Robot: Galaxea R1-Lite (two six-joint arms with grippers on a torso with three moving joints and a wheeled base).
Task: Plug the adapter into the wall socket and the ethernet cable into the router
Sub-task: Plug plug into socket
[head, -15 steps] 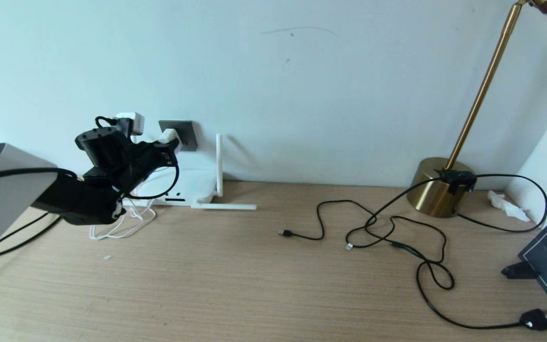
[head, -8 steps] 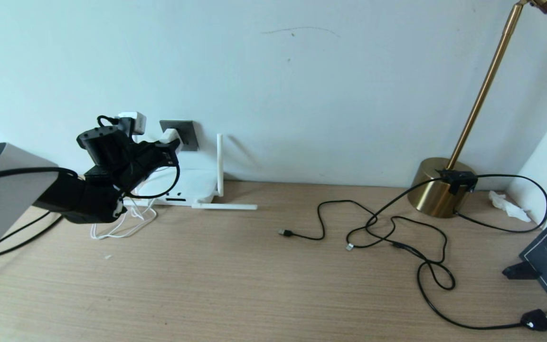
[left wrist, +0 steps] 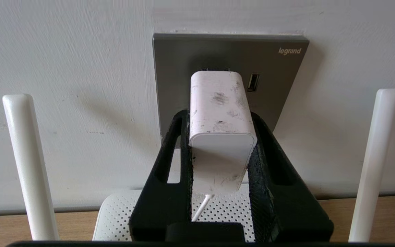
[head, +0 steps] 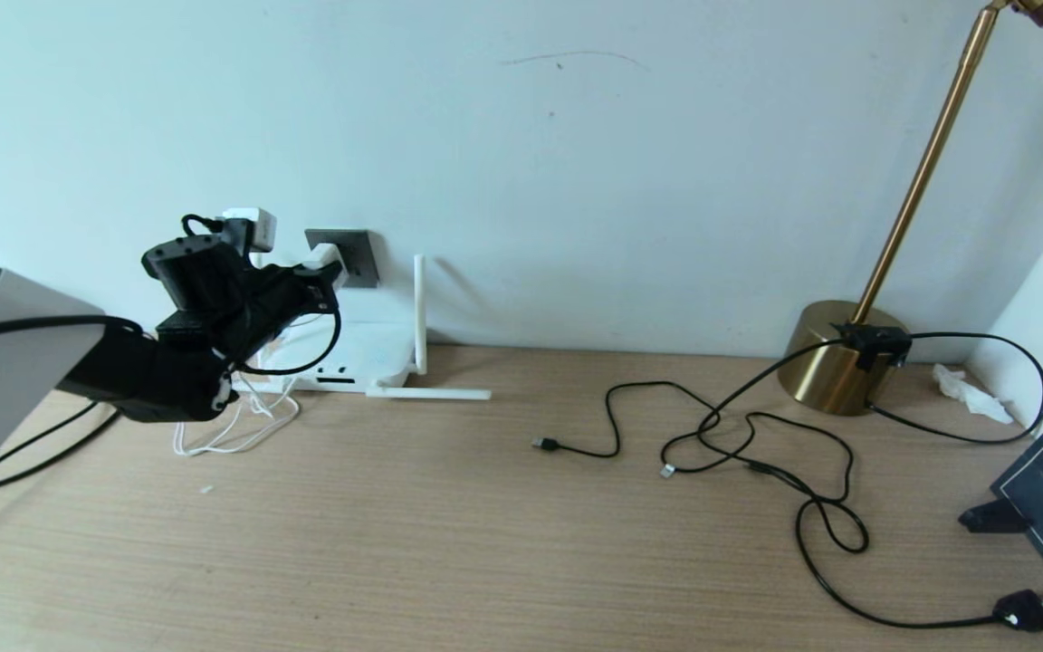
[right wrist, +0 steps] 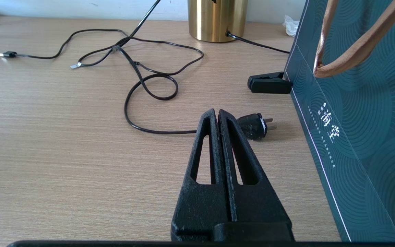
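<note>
My left gripper (left wrist: pixel 218 116) is shut on the white adapter (left wrist: pixel 218 103) and holds it level against the dark grey wall socket (left wrist: pixel 273 65). The adapter's front end meets the plate, beside a small USB port. In the head view this gripper (head: pixel 318 276) is at the far left, at the wall socket (head: pixel 354 254). The white router (head: pixel 354 353) lies right under it, with upright antennas (left wrist: pixel 24 164) on both sides. The ethernet cable (head: pixel 712 444) lies loose mid-table, its clear plug (head: pixel 665 470) free. My right gripper (right wrist: pixel 218 113) hovers shut and empty over the table.
A brass lamp base (head: pixel 834 358) stands at the back right, with black cables looping from it. A black power plug (right wrist: pixel 254 126) lies just past my right gripper, beside a dark teal bag (right wrist: pixel 355 120). The adapter's white cord (head: pixel 232 426) is coiled before the router.
</note>
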